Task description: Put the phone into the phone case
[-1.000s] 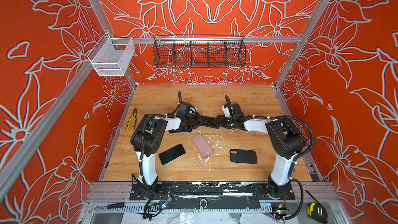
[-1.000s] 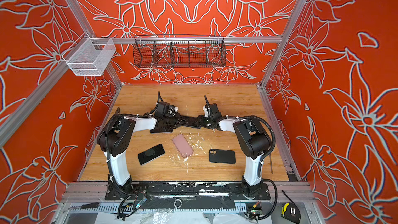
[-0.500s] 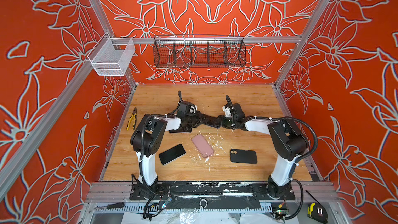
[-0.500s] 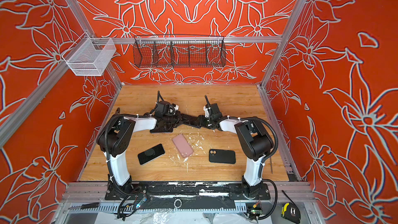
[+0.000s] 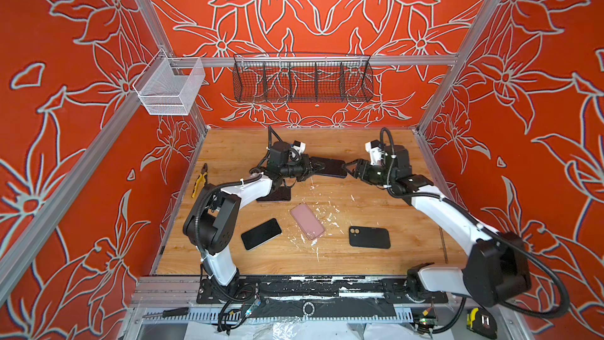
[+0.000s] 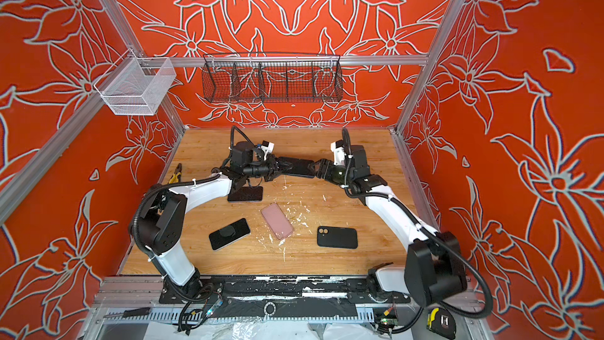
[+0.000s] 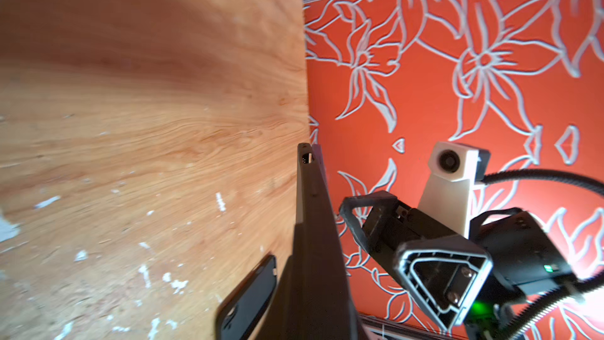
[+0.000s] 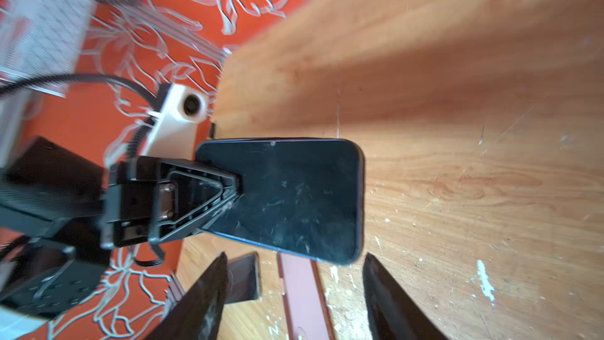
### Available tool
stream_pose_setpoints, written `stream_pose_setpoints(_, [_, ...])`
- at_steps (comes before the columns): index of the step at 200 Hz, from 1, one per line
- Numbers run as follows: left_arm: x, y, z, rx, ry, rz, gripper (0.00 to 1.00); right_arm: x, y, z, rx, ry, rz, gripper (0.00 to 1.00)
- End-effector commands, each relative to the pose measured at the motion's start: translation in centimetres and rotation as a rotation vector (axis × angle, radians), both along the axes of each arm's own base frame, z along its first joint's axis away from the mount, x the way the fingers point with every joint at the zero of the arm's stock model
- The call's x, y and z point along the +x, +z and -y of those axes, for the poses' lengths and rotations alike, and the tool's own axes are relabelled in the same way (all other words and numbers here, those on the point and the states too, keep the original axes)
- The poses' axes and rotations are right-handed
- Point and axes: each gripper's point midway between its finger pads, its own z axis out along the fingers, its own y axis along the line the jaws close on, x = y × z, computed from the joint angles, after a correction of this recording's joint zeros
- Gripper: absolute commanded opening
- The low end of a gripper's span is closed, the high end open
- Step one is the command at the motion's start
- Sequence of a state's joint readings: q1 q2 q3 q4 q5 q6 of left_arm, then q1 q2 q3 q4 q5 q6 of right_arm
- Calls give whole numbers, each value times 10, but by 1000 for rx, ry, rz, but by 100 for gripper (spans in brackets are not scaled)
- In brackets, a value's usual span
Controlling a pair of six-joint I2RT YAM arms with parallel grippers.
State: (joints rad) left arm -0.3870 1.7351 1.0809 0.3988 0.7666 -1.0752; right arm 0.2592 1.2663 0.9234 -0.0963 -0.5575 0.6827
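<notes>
left gripper (image 5: 320, 167): clamped tight on the left end of the dark phone (image 5: 333, 168), which hangs level above the tabletop (image 5: 235, 148), near the middle of the rear edge. right gripper (image 5: 349, 169): a second ago closer in on the phone's right end, now drawn back rightward with jaws spread wide just off that end and nothing between them; its arm has swung down toward the front right corner. reading: a two-handed step looks finished and the left gripper alone bears the phone; whether the phone already sits in a case cannot be told. surface, wood flecked white: yellow-handled pliers (image 5: 200, 179) at the left edge; dark slab (image 5: 276, 195), phone or case unclear, under the left arm; black phone (image 5: 261, 233); pink phone case (image 5: 307, 221), centre; black phone case (image 5: 369, 237), two lens holes. room: orange walls with white flower outlines, aluminium frame, white mesh basket (image 5: 168, 89) on the left rail, black wire basket (image 5: 302, 81) on the rear rail.
</notes>
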Motion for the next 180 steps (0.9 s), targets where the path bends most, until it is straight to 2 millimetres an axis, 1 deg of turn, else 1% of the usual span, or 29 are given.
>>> stream_pose_setpoints(1, [-1, 60, 2, -130, -11, 99, 0, -16, 10, 13, 85, -22, -25, 67])
stream_pose_setpoints(11, [-2, 68, 2, -166, -5, 96, 0, -18, 20, 17, 122, -28, -6, 67])
stream_pose_setpoints(33, [-2, 82, 3, -246, -12, 84, 0, -21, 29, 18, 227, -19, -2, 67])
stream_pose_setpoints(50, [-2, 88, 5, -290, -22, 78, 0, -21, 34, 14, 335, 5, -4, 67])
stream_pose_setpoints(62, [-3, 91, 6, -310, -32, 75, 0, -20, 46, 12, 419, 23, 43, 67])
stream_pose_setpoints(76, [-5, 92, 6, -331, -34, 68, 0, -17, 55, 14, 513, 23, 79, 66])
stream_pose_setpoints(106, [-9, 91, 5, -363, -38, 52, 0, -12, 57, 13, 582, 29, 82, 64])
stream_pose_setpoints(145, [-11, 94, 7, -388, -46, 48, 0, -7, 72, 13, 657, 38, 128, 63])
stream_pose_setpoints(165, [-12, 96, 9, -391, -50, 50, 0, -3, 70, 13, 710, 43, 125, 62])
stream_pose_setpoints(180, [-13, 96, 10, -391, -52, 54, 0, 3, 60, 10, 724, 48, 100, 61])
